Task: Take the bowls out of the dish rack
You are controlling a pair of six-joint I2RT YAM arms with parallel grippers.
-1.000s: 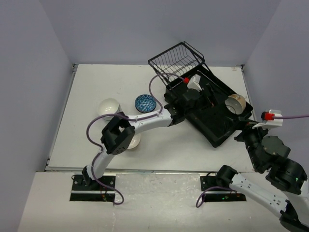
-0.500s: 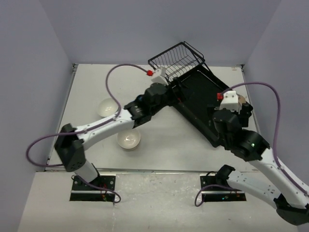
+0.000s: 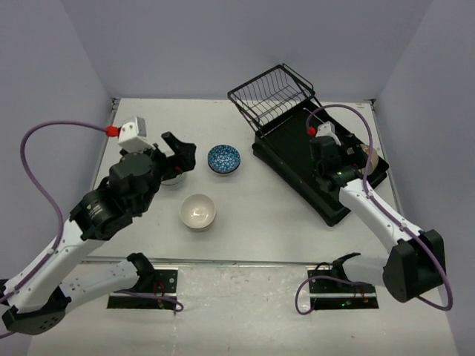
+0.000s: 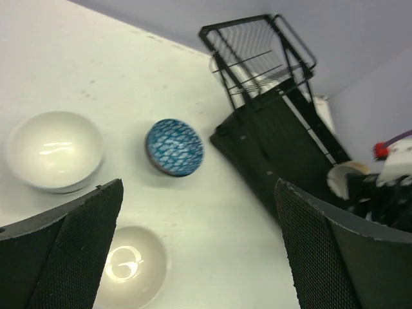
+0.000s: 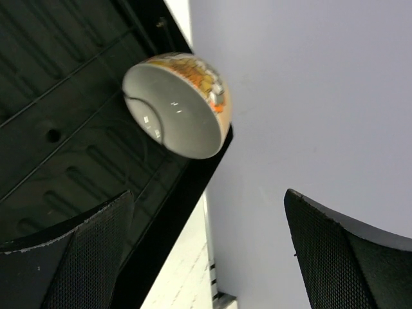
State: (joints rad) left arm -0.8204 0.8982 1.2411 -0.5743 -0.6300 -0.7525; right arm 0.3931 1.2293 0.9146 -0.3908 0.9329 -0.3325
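The dish rack's black tray [image 3: 308,174] lies at the right, with its tilted wire basket [image 3: 271,90] at the far end. A cream bowl with an orange pattern [image 3: 367,158] leans in the tray's right corner and also shows in the right wrist view [image 5: 177,106]. My right gripper [image 3: 349,159] is open and empty over the tray, just left of that bowl. On the table sit a blue-patterned bowl [image 3: 223,158], a white bowl [image 3: 198,211] and another white bowl [image 4: 55,151]. My left gripper [image 3: 180,154] is open and empty above that bowl.
Purple walls close in the table on three sides. The right wall stands close behind the tray's right rim [image 5: 193,187]. The left wrist view shows the tray [image 4: 283,148] and the wire basket [image 4: 257,58] beyond the blue bowl [image 4: 174,146].
My left arm has pulled back from the rack to the left side of the table. My right arm has swung in over the tray toward the cream bowl. No bowl has moved.
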